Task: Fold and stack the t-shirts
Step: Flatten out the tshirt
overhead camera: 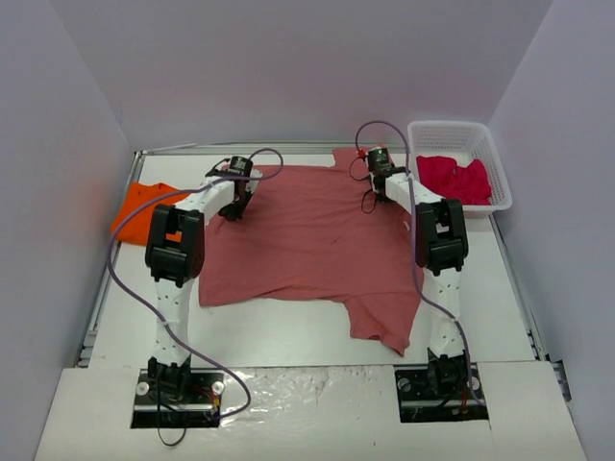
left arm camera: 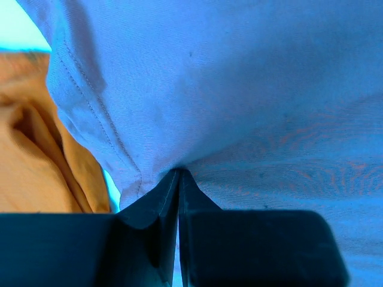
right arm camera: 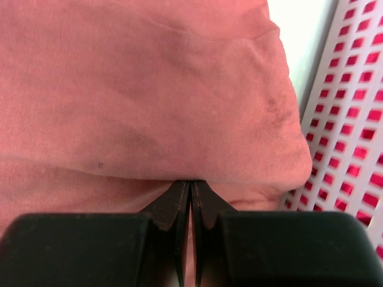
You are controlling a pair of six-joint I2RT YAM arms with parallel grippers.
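Note:
The large brick-red t-shirt lies spread across the table, one sleeve trailing toward the near edge. My left gripper is shut on the shirt's far left edge; in the left wrist view the left gripper pinches cloth that looks bluish there. My right gripper is shut on the far right part of the shirt, and in the right wrist view the right gripper grips a fold of the red cloth. The orange t-shirt lies at the left. The crimson-pink t-shirt sits in the basket.
A white plastic basket stands at the back right, and this basket's wall is close beside my right gripper. The orange cloth lies just left of my left gripper. Grey walls close in the table on three sides.

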